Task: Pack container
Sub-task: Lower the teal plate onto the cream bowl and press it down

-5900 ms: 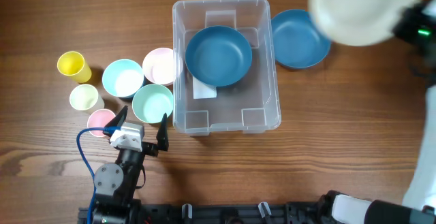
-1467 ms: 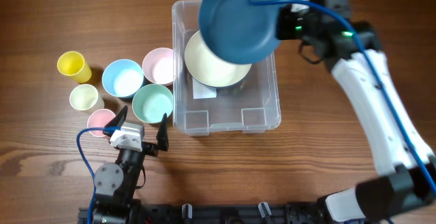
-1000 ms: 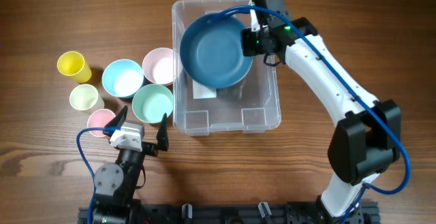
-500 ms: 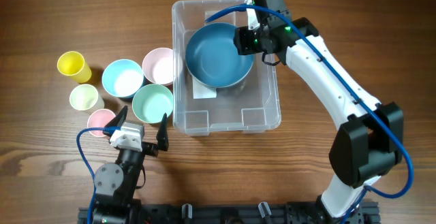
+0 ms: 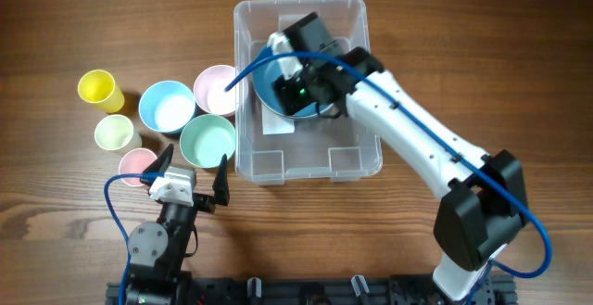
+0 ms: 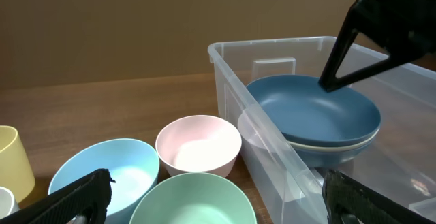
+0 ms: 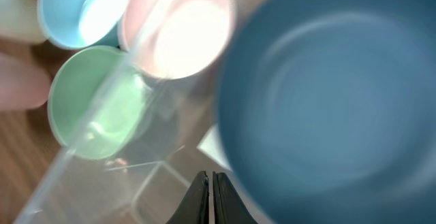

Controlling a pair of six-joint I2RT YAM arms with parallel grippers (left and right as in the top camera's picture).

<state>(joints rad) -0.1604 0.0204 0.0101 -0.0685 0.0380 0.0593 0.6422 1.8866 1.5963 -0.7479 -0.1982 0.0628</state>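
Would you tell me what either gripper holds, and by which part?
Nothing: right gripper shut, empty, over the dark blue bowl; left gripper open, empty.

A wooden table (image 5: pixel 482 55) fills the overhead view. At its left stand three small cups: a yellow cup (image 5: pixel 96 88) uppermost, a pale cream cup (image 5: pixel 114 132) below it, and a pink cup (image 5: pixel 136 164) lowest. Just right of them three bowls cluster closely: a light blue bowl (image 5: pixel 167 107), a pink bowl (image 5: pixel 216 89) above right of it, and a green bowl (image 5: pixel 208 141) below. At upper centre a dark blue bowl (image 6: pixel 313 112) sits nested in a cream bowl (image 6: pixel 327 146).
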